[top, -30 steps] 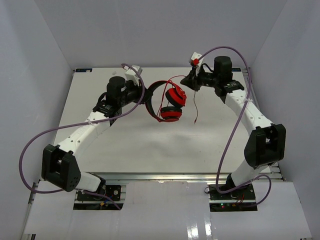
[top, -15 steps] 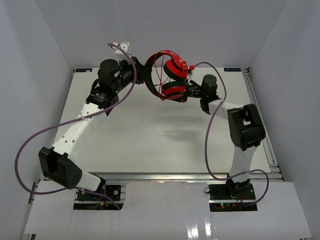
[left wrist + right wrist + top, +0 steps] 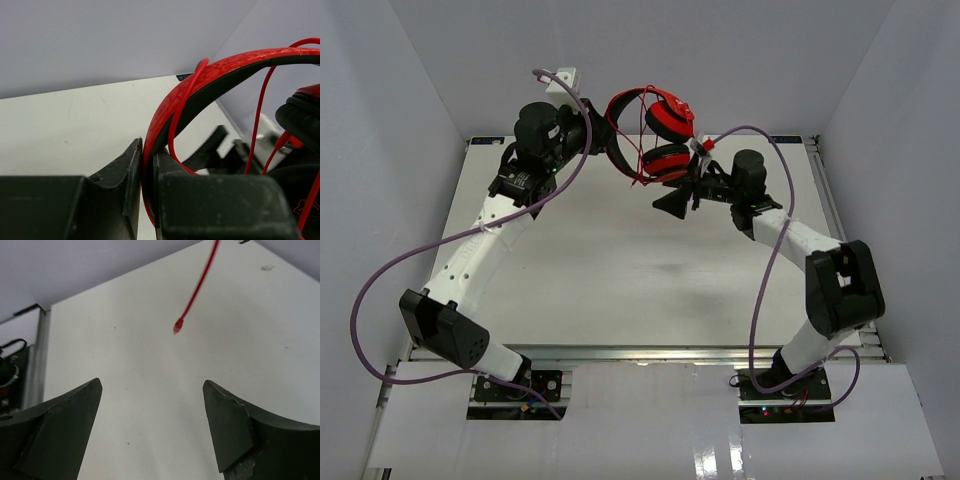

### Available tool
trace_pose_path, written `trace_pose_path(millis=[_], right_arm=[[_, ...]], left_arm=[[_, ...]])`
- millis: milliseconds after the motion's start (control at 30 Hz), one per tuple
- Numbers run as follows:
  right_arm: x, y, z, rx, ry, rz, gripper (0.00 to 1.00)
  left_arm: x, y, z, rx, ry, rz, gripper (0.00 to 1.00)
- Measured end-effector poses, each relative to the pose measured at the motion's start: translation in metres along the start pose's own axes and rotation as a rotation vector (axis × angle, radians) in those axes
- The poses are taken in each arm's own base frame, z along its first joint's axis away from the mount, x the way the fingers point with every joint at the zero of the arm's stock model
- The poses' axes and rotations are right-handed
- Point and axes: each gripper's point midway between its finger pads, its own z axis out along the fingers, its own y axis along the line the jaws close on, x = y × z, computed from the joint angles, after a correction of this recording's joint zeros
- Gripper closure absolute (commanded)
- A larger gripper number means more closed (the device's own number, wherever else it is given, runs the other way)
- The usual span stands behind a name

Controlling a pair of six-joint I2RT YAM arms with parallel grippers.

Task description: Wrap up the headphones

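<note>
The headphones (image 3: 650,135) hang in the air over the far edge of the table, their two red ear cups (image 3: 669,121) stacked one above the other. My left gripper (image 3: 601,137) is shut on the black-and-red headband (image 3: 225,65); in the left wrist view the band is pinched between the fingers of the left gripper (image 3: 147,150). Loops of the thin red cable (image 3: 260,115) cross the band. Just below the cups, my right gripper (image 3: 678,190) stands open and empty. In the right wrist view the cable's loose end (image 3: 178,329) dangles ahead of the right gripper (image 3: 152,385), apart from both fingers.
The white table (image 3: 620,270) lies below both arms, with grey walls on three sides. Thick purple robot cables (image 3: 380,290) loop beside each arm. A metal rail (image 3: 35,355) runs along the table's edge.
My right gripper has let go of the cable, opened wide and drawn back below the ear cups. The left arm has lifted the headphones a little higher.
</note>
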Motion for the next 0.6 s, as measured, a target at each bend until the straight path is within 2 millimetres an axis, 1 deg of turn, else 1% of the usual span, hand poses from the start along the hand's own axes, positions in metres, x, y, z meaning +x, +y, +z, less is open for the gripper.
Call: trace_pose_path(millis=[100, 133, 167, 200, 300, 367, 433, 533, 600], right_arm=[[-0.008, 0.001, -0.022, 0.064, 0.004, -0.120, 0.08], [-0.008, 0.000, -0.028, 0.079, 0.006, -0.146, 0.05], [-0.004, -0.001, -0.033, 0.086, 0.011, -0.156, 0.03], [0.000, -0.002, -0.036, 0.091, 0.016, -0.161, 0.08], [0.016, -0.003, -0.041, 0.100, 0.018, -0.119, 0.10], [0.020, -0.002, -0.037, 0.099, 0.003, -0.084, 0.10], [0.016, -0.006, -0.028, 0.098, -0.027, -0.057, 0.10], [0.009, -0.018, -0.011, 0.111, -0.063, -0.022, 0.10], [0.004, -0.032, 0.003, 0.134, -0.080, 0.004, 0.10]], left_arm=[[0.008, 0.006, 0.001, -0.021, 0.028, 0.010, 1.00], [0.010, 0.007, 0.001, -0.027, 0.037, 0.013, 1.00], [0.013, 0.008, 0.000, -0.032, 0.046, 0.015, 1.00], [0.014, 0.009, 0.000, -0.036, 0.053, 0.017, 1.00], [0.018, 0.011, -0.001, -0.041, 0.068, 0.018, 1.00], [0.020, 0.011, -0.002, -0.044, 0.077, 0.016, 1.00], [0.021, 0.011, -0.002, -0.044, 0.079, 0.014, 1.00], [0.022, 0.010, -0.002, -0.041, 0.083, 0.006, 1.00], [0.023, 0.010, -0.003, -0.041, 0.089, -0.002, 1.00]])
